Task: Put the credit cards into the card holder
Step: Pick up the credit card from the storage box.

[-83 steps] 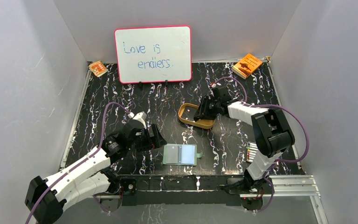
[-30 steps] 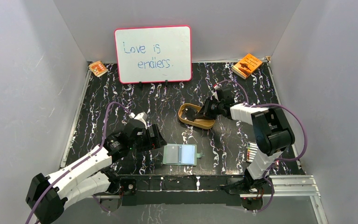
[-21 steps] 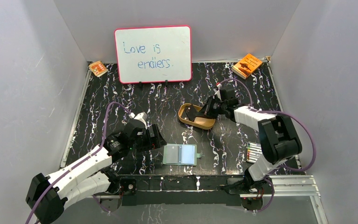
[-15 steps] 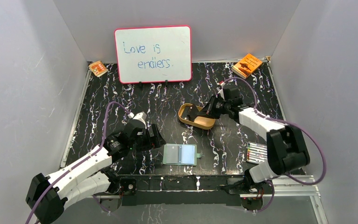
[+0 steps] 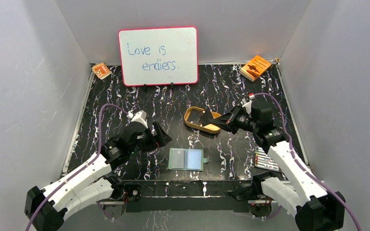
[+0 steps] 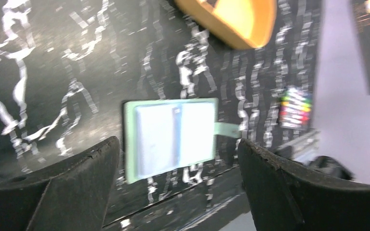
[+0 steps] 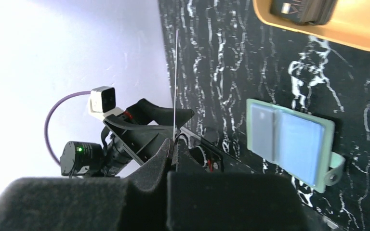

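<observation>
The card holder (image 5: 186,159) lies open and flat near the front edge, sage-green with a pale blue inside (image 6: 171,137) (image 7: 289,142). My right gripper (image 5: 218,121) (image 7: 173,144) is shut on one dark credit card (image 5: 205,117), held over the right end of the tan-gold tray (image 5: 191,120). In the right wrist view that credit card (image 7: 175,82) shows edge-on as a thin line rising from the pinched fingertips. Another dark credit card (image 7: 301,9) lies in the tray (image 7: 361,36). My left gripper (image 5: 160,138) (image 6: 177,142) is open, just left of the card holder, with nothing in it.
A whiteboard (image 5: 158,55) stands at the back. Orange booklets lie at the back right (image 5: 255,67) and back left (image 5: 101,70). A pack of coloured markers (image 5: 265,158) (image 6: 294,108) sits near the front right. Grey walls close in three sides.
My right gripper shut on a card in the tray and lifted it clear while the arm's elbow swung out to the right. My left gripper drew back slightly, still open.
</observation>
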